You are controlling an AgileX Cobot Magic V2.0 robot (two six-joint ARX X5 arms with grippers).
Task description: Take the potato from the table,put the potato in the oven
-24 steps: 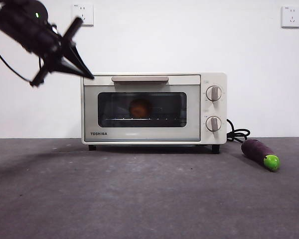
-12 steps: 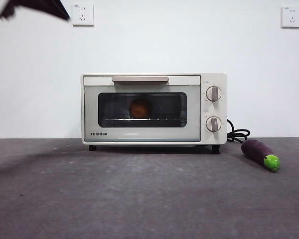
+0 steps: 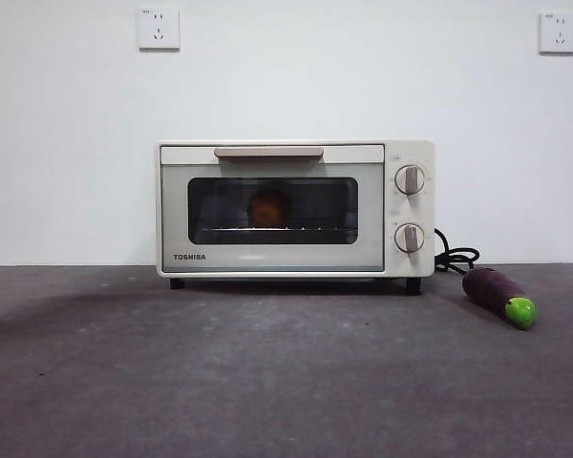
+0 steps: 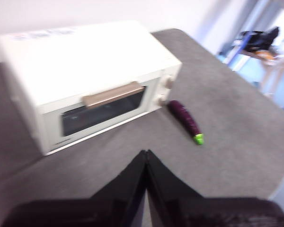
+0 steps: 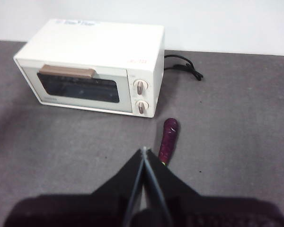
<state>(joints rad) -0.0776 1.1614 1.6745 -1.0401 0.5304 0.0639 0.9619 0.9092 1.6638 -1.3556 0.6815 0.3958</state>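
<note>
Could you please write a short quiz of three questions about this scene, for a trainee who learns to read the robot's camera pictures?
1. True or false: the oven door is shut.
2. Where is the potato? A) on the table B) inside the oven, behind the glass C) in the left gripper
3. Fill in: the eggplant lies on the table on the oven's ____ side.

Key
1. True; the handle sits flat against the front.
2. B; both the left gripper and the right gripper are shut and hold nothing.
3. Knob.
</note>
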